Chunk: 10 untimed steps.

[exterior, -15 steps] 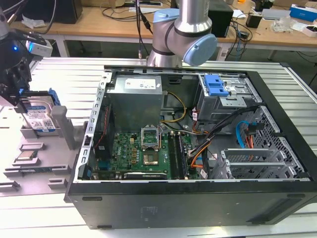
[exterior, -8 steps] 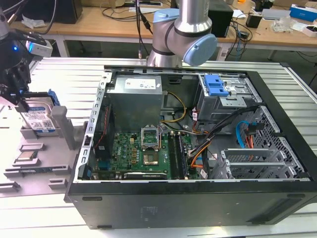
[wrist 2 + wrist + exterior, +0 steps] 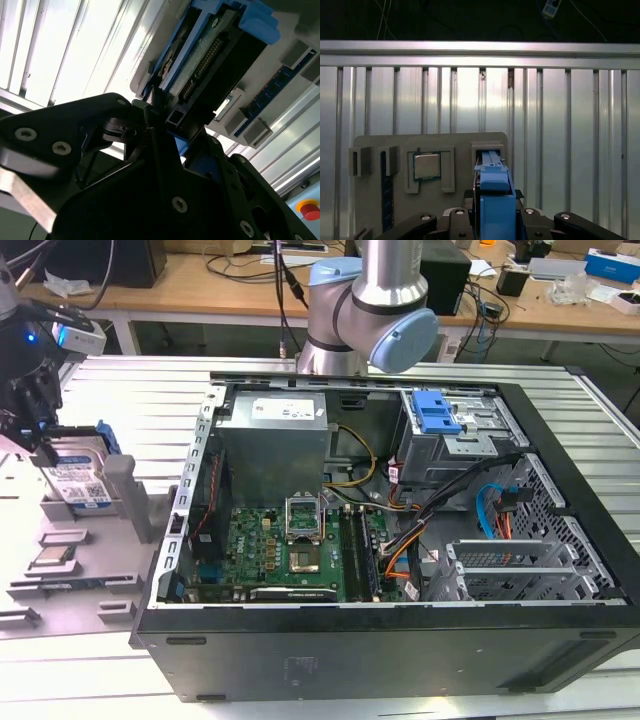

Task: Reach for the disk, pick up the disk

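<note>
1. Where the exterior view's left edge crops the arm's wrist, the gripper (image 3: pixel 42 440) sits on the disk (image 3: pixel 82 478). The disk stands on edge over the grey fixture plate (image 3: pixel 120 550), label facing the camera, well apart from the open PC case (image 3: pixel 400 650).
2. Both wrist views: black fingers (image 3: pixel 155 120) flank the disk's blue bracket (image 3: pixel 495 195), one on each side. It looks like a pinch on the disk, though the contact faces are partly hidden.
3. First wrist view: CPU chip (image 3: pixel 426 166) lies flat in its pocket on the plate, near the disk's slot. A memory stick (image 3: pixel 385 192) lies just left of the chip.
4. Arm's base joint (image 3: pixel 370 310) is at the exterior view's top centre, behind the case.
</note>
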{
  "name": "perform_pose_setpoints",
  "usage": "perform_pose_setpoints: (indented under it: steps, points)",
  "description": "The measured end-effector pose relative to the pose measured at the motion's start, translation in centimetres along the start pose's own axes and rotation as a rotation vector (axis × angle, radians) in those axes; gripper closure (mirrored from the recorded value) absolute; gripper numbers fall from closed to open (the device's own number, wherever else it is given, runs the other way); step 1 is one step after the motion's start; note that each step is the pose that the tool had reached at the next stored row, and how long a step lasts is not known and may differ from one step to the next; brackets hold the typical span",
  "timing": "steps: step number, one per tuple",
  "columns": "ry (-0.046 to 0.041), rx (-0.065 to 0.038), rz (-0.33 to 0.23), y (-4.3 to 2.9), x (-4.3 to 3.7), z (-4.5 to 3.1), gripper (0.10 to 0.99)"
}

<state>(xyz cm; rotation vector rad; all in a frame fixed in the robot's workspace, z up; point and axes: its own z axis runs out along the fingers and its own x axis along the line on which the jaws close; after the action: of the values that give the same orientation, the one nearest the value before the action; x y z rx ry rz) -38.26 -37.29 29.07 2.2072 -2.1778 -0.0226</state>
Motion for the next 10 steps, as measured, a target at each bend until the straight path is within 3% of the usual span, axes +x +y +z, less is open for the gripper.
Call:
perform_pose_setpoints:
  steps: [10]
  points:
    - [0.0073,0.0,0.0,0.0,0.0,-0.02,0.722]
